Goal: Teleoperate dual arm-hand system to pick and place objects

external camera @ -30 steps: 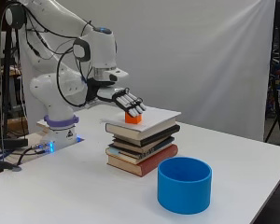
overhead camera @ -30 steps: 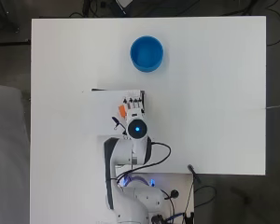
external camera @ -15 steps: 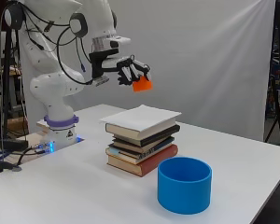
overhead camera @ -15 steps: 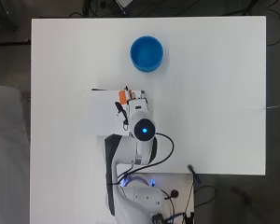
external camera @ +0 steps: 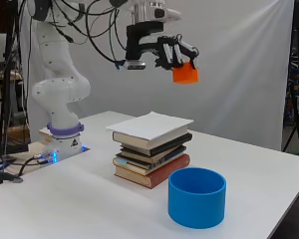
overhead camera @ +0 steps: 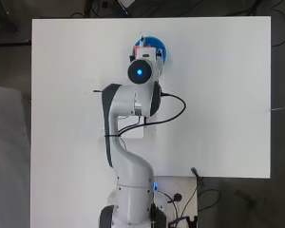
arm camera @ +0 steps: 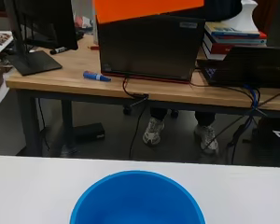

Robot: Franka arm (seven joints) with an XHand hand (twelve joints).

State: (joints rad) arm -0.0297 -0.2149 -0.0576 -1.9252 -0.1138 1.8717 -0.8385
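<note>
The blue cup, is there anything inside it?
Nothing shows inside the blue cup, though the wrist view cuts off its bottom. The orange block is not in it; the hand holds it in the air.

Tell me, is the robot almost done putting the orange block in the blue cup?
Nearly. Done: the block is off the books and up in the air. In hand: the hand has its fingers curled round it, and the overhead view shows the hand over the cup. Left: lower it and let go; the cup looks empty.
</note>
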